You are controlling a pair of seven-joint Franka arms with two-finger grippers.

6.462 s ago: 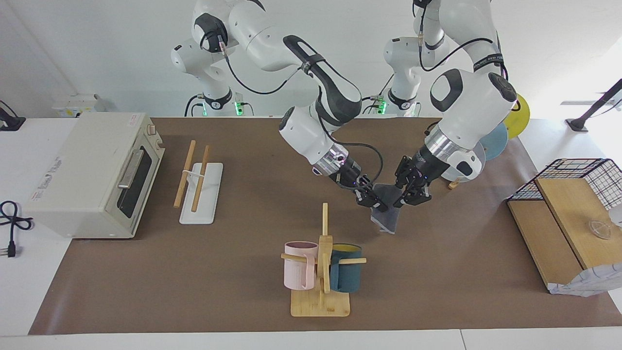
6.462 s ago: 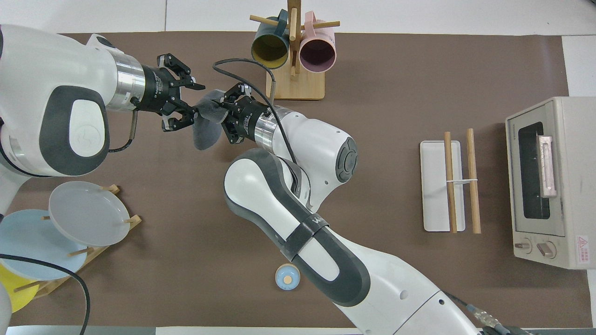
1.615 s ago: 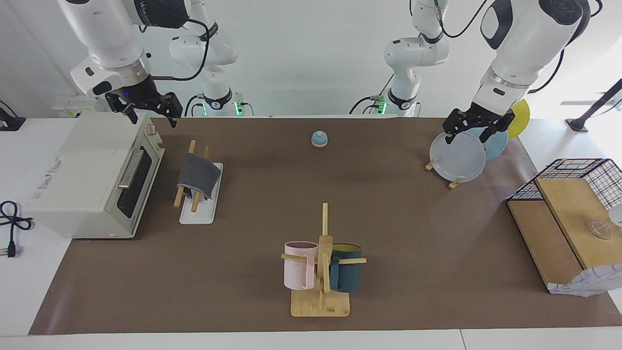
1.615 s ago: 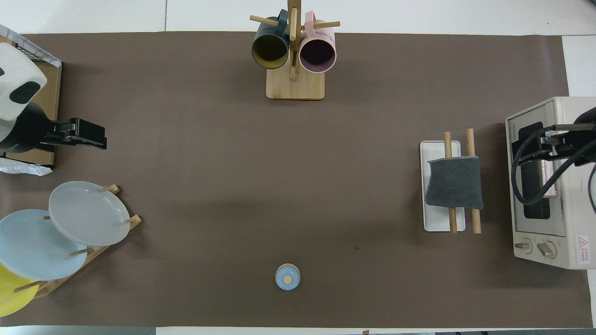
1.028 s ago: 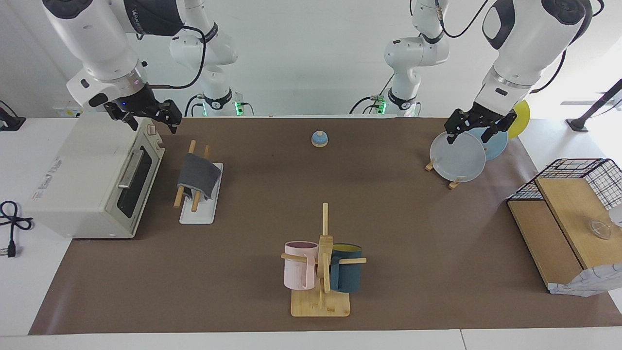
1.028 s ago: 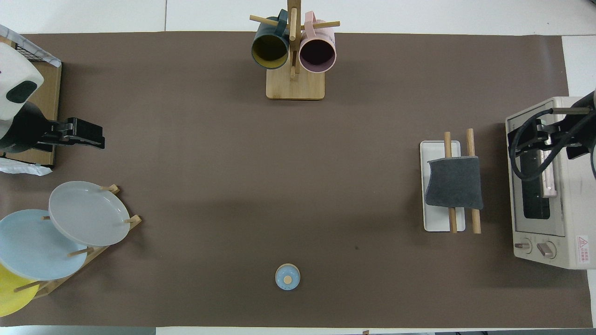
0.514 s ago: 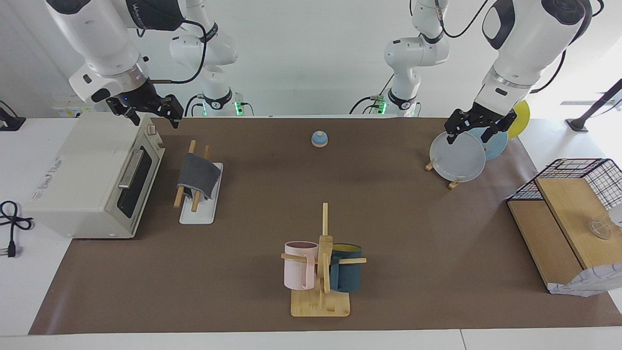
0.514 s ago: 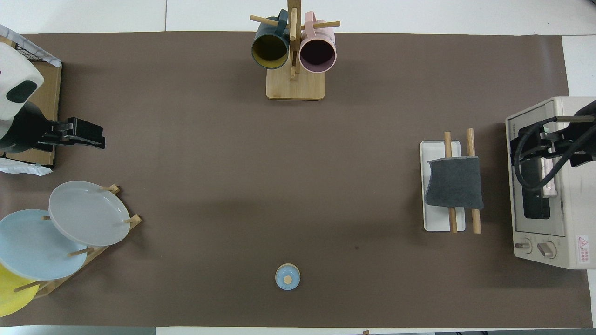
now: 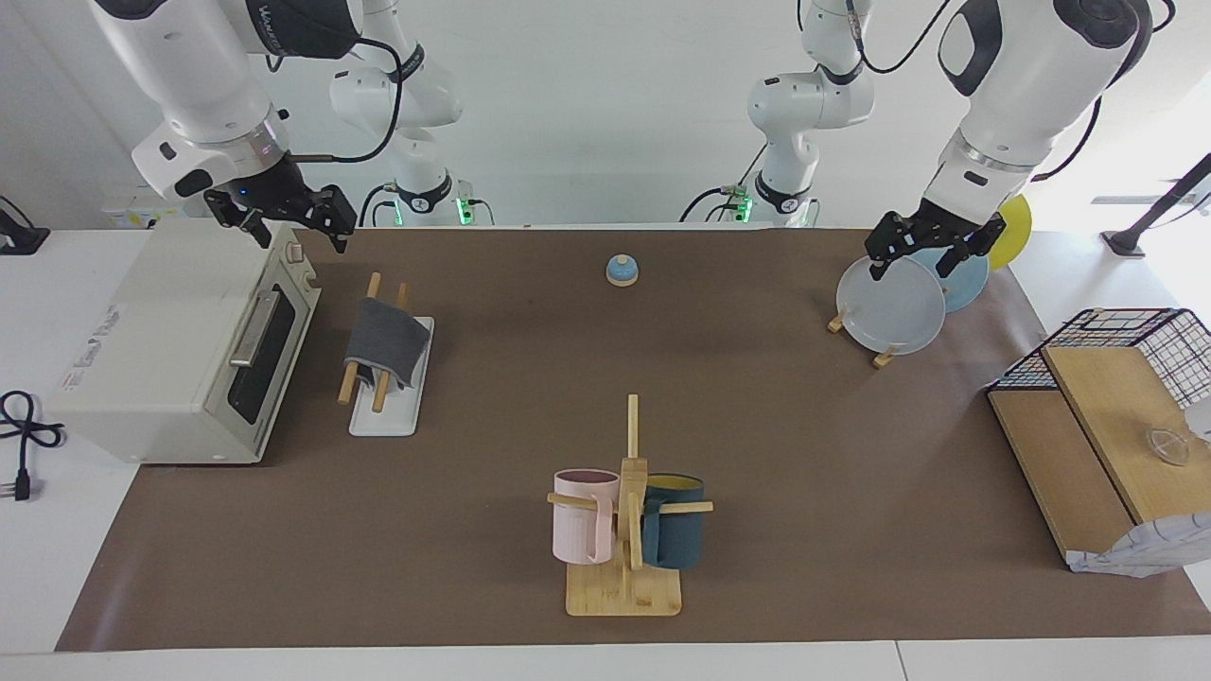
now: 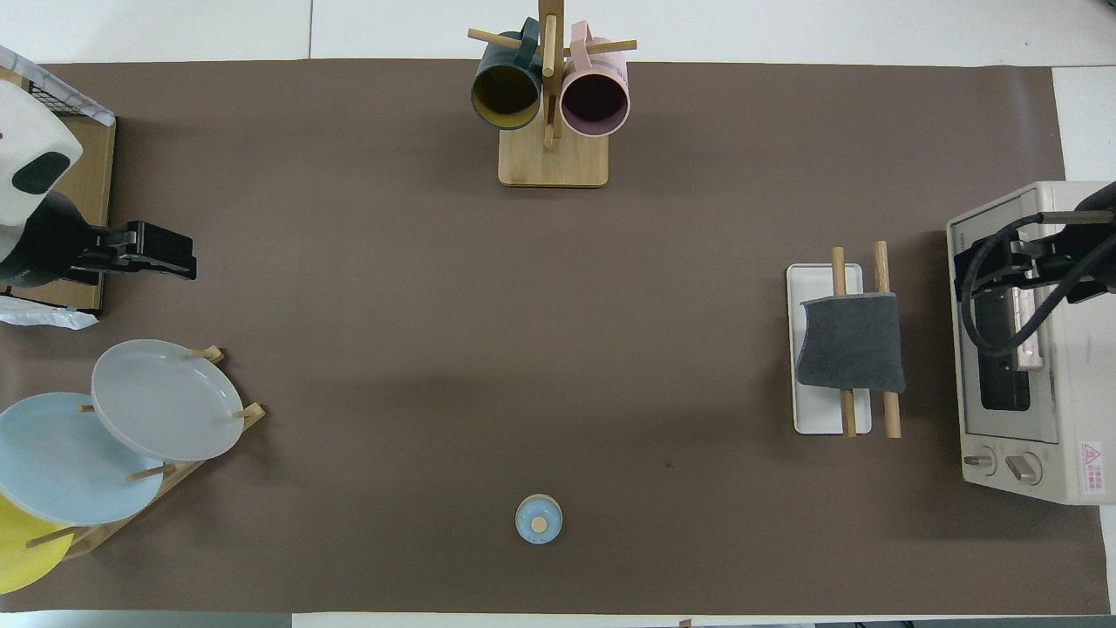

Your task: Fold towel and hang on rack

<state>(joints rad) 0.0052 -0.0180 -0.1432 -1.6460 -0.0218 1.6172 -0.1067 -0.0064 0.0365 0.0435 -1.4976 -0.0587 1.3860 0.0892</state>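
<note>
– Jaws on each arm: what do you read from your end?

– Both pairs are spread open and hold nothing. I have the right jaws up in the air over the toaster oven (image 9: 161, 340), above its corner by the door. The left jaws hang just beyond the plates (image 9: 891, 305) at the left arm's end of the worktop (image 9: 757, 426). That arm is just waiting.

– And the towel?

– I see the towel (image 9: 383, 339) folded, dark grey face out, draped across both rods of the rack (image 9: 402, 402). It sits about midway along them, with bare wood showing at either end. The rack stands on the worktop just in front of the oven door.

– Which way does it lie from the jaws?

– Taking the overhead view as my dial, with twelve pointing away from the robots, the towel (image 10: 850, 342) lies at roughly eight o'clock from the right jaws. The rods of the rack (image 10: 819, 419) run twelve to six, and the towel hangs crosswise, toward three and nine. The left jaws are well apart from it, out toward nine on the worktop.

– So anything left to do?

– I judge the job done. If the drape needed straightening I'd use the right arm, which is much nearer, and bring it down from above.
</note>
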